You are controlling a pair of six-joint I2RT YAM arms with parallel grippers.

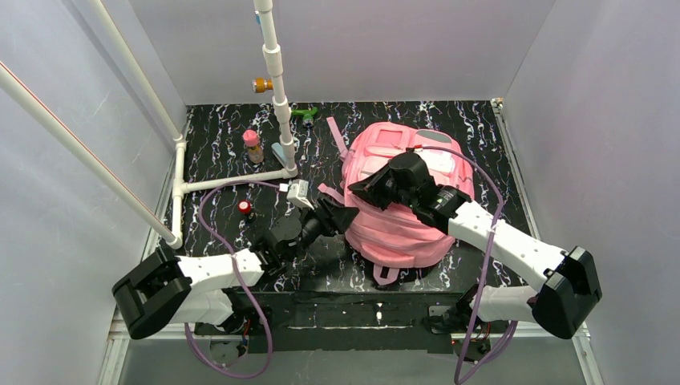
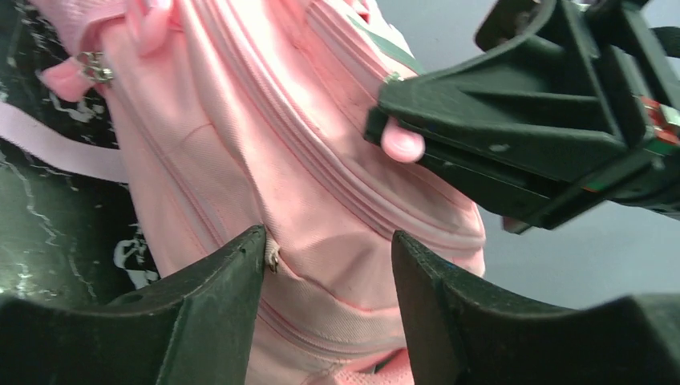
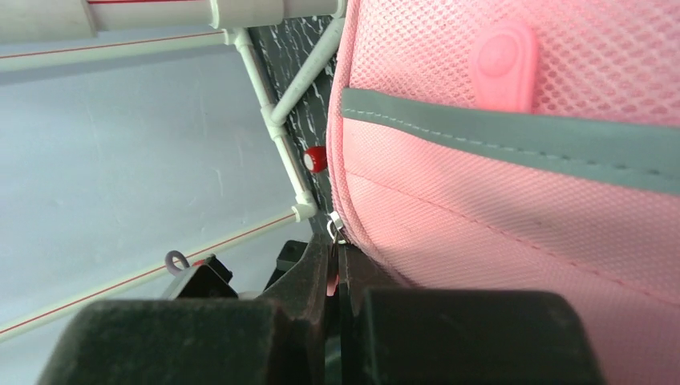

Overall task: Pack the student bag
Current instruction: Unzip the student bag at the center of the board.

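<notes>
left jaws apart at the student bag (image 1: 398,228), right jaws clamped on its zip pull (image 2: 402,143).

Left gripper (image 2: 327,241) jaws apart, arm stretched forward-right. Right gripper (image 3: 333,255) pinched shut, arm angled forward-left.

The right tool (image 3: 333,257) is pinched together, seemingly on a zip pull (image 3: 335,228), against the student bag (image 3: 513,233).
</notes>
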